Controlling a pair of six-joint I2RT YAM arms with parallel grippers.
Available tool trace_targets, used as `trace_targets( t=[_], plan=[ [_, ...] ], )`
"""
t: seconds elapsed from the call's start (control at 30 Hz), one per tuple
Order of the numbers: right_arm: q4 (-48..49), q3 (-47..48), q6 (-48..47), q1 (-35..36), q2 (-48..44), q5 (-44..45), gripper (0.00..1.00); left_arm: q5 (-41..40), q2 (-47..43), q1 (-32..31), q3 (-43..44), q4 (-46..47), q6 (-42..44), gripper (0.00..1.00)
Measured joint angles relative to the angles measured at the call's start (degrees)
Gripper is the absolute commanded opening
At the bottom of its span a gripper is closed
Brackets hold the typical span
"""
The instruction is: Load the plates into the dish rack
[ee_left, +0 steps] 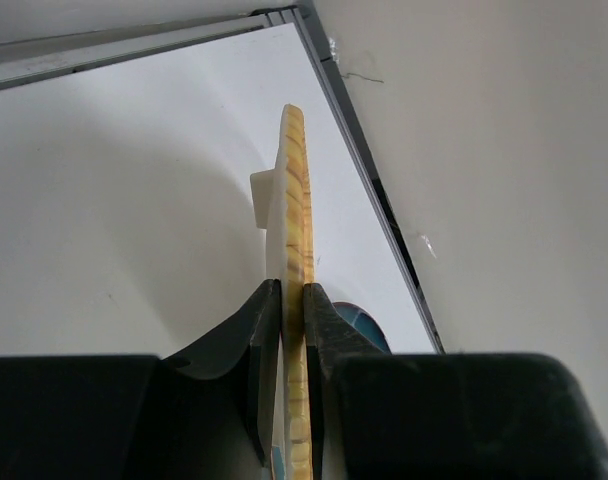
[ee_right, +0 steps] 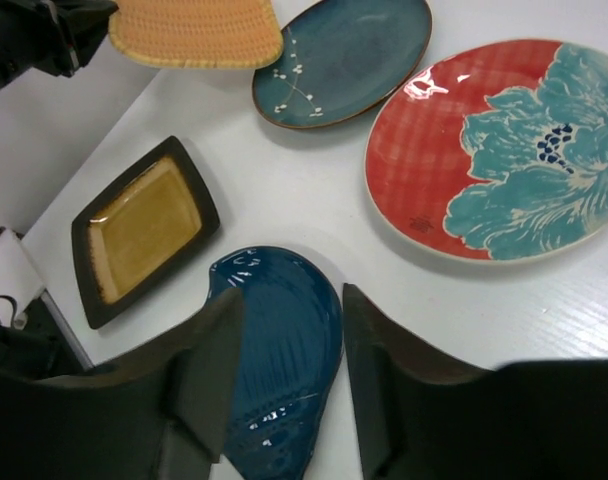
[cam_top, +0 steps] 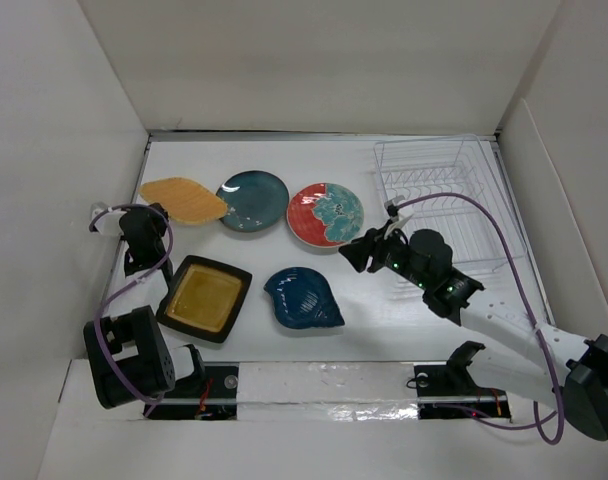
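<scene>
At far left, left pincer (ee_left: 292, 300) pressed together on the rim of the orange plate (cam_top: 184, 200), one pad on each face, plate seen edge-on from the wrist. Seemingly lifted off the counter (cam_top: 404, 320), its right tip overlapping the rim of the teal plate (cam_top: 254, 200) in the top view.

Near left, mustard plate (cam_top: 205, 297) flat on the counter, black rim all round. Right of it, blue leaf plate (cam_top: 302, 297), also flat, well apart from its neighbours. Far of that, patterned plate (cam_top: 325, 213), flat, just right of the teal one.

Next, right pincer (ee_right: 289, 300) about half open and empty, hovering between the blue leaf plate and the patterned plate, touching neither. At far right, dish rack (cam_top: 444, 190) with no plate in it yet.

Handling, by judgement: glazed ceramic, so stiff, fairly heavy for a rim pinch, slick under the pads and quick to chip against wire or another plate. Best taken deep on the rim. Raised edges on the mustard and leaf plates likely easier to bite than the low round rims. With a one-edge hold, likely to swing or slip, so best tipped upright slowly and lowered gently between the prongs.

No brand, label or readable writing anywhere, only small white sprig marks on the teal glaze.
</scene>
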Motion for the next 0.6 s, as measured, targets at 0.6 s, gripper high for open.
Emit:
trace_targets(
  t=[0.6],
  plan=[
    [11.10, 21.42, 10.03, 2.49, 33.29, -5.88, 0.83, 9.81, -3.39, -0.04, 0.04, -1.20, 4.11, 0.00]
  ],
)
